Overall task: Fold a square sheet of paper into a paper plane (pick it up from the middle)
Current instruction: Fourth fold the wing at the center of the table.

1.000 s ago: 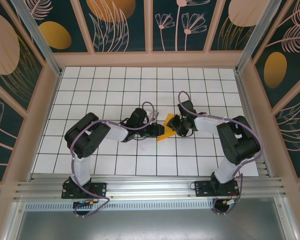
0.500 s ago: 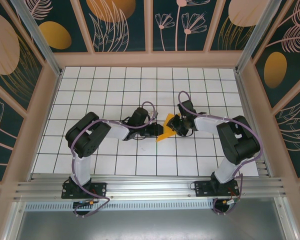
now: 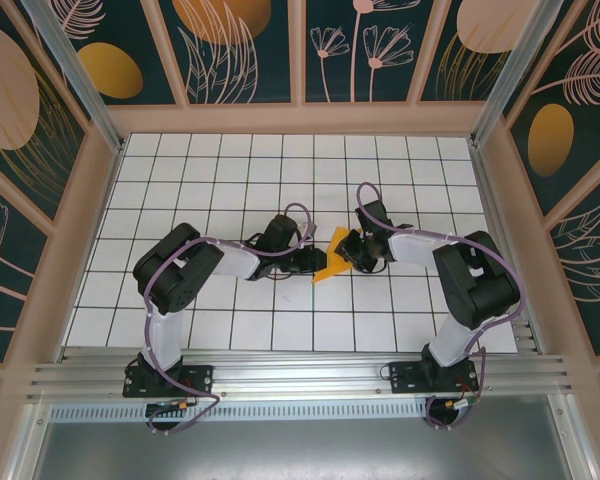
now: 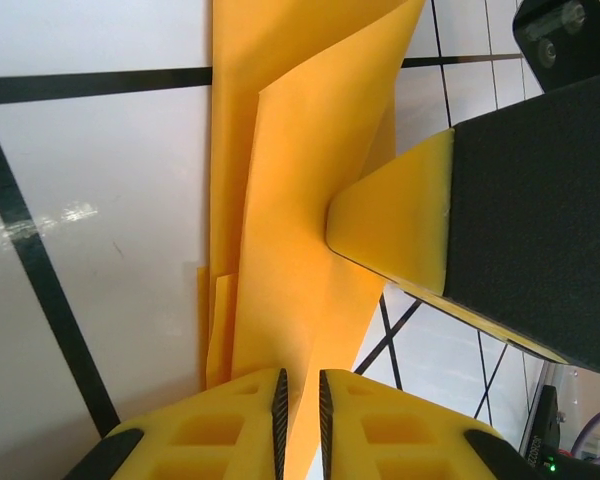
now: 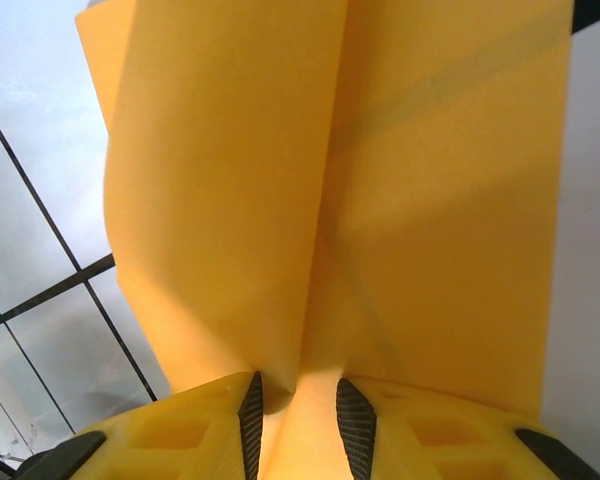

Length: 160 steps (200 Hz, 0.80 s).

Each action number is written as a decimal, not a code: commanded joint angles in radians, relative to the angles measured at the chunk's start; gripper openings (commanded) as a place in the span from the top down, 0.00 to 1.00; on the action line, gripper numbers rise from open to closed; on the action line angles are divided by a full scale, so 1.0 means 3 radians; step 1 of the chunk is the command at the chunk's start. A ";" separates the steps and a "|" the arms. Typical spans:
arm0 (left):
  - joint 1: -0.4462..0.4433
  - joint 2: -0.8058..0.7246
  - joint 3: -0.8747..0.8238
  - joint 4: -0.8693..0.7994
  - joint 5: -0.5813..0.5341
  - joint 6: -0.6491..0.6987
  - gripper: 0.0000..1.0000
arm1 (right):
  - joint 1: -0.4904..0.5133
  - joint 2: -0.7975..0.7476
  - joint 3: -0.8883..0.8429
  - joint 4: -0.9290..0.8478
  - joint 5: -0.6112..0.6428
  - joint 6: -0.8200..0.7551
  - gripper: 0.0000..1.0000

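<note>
Pointing far-right, folded paper sheet (image 3: pixel 329 265) between open fingers of left gripper (image 4: pixel 300 388), right gripper (image 5: pixel 300 402)

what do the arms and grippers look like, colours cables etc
The left arm and right arm both have bulky black joints, white links and a purple cable looped alongside. The left gripper and right gripper have yellow fingers with moulded recesses and ribbed black pads.
</note>
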 commanded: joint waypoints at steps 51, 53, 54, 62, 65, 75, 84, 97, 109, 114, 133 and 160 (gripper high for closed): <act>-0.0001 0.0121 0.0079 -0.0200 -0.0003 0.0124 0.82 | -0.0026 0.0378 -0.0203 -0.0392 0.0323 0.0003 0.73; -0.0001 0.0120 0.0081 -0.0205 -0.0003 0.0127 0.82 | -0.0027 0.0378 -0.0202 -0.0394 0.0322 0.0003 0.73; -0.0002 0.0121 0.0083 -0.0207 -0.0005 0.0128 0.82 | -0.0027 0.0378 -0.0205 -0.0398 0.0322 0.0000 0.73; -0.0001 0.0129 0.0092 -0.0230 -0.0012 0.0136 0.82 | -0.0027 0.0376 -0.0202 -0.0399 0.0323 -0.0001 0.73; 0.0000 0.0131 0.0095 -0.0245 -0.0021 0.0138 0.82 | -0.0027 0.0378 -0.0202 -0.0397 0.0323 -0.0002 0.73; -0.0003 0.0133 0.0105 -0.0288 -0.0055 0.0150 0.82 | -0.0027 0.0366 -0.0197 -0.0389 0.0315 -0.0003 0.73; -0.0002 0.0137 0.0110 -0.0349 -0.0094 0.0165 0.82 | -0.0026 0.0355 -0.0187 -0.0397 0.0318 -0.0008 0.73; -0.0003 0.0139 0.0130 -0.0464 -0.0179 0.0193 0.83 | -0.0027 0.0333 -0.0170 -0.0398 0.0313 -0.0028 0.73; -0.0003 0.0141 0.0131 -0.0522 -0.0216 0.0209 0.83 | -0.0026 0.0336 -0.0147 -0.0405 0.0312 -0.0046 0.72; 0.0002 0.0141 0.0131 -0.0544 -0.0243 0.0214 0.84 | -0.0022 0.0331 -0.0142 -0.0407 0.0310 -0.0056 0.71; -0.0002 0.0145 0.0133 -0.0630 -0.0317 0.0220 0.85 | -0.0022 0.0303 -0.0130 -0.0399 0.0295 -0.0091 0.68; -0.0001 0.0182 0.0141 -0.0711 -0.0363 0.0237 0.87 | -0.0022 0.0123 -0.0097 -0.0324 0.0257 -0.0214 0.65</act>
